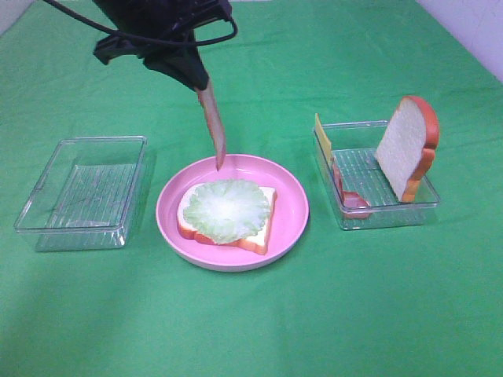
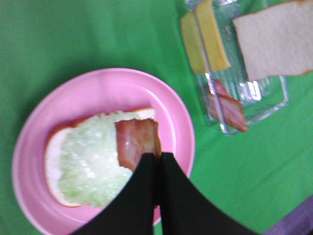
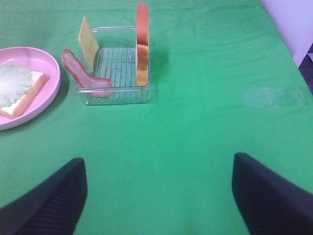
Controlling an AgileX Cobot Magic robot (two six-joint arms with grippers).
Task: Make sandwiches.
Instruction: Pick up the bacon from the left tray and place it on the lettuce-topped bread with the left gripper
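A bread slice (image 1: 253,229) topped with pale green lettuce (image 1: 225,208) lies on the pink plate (image 1: 291,200). My left gripper (image 1: 200,82) is shut on a reddish bacon strip (image 1: 212,126) that hangs down over the plate's far rim; the left wrist view shows the strip (image 2: 138,142) above the lettuce (image 2: 90,159). The right clear tray (image 1: 409,210) holds a second bread slice (image 1: 407,145) upright, a yellow cheese square (image 1: 323,138) and another bacon strip (image 1: 350,200). My right gripper (image 3: 159,191) is open and empty, over bare cloth, apart from the tray.
An empty clear tray (image 1: 82,192) stands left of the plate. Green cloth (image 1: 251,330) covers the table. A pale wall edge (image 1: 471,31) shows at the far right.
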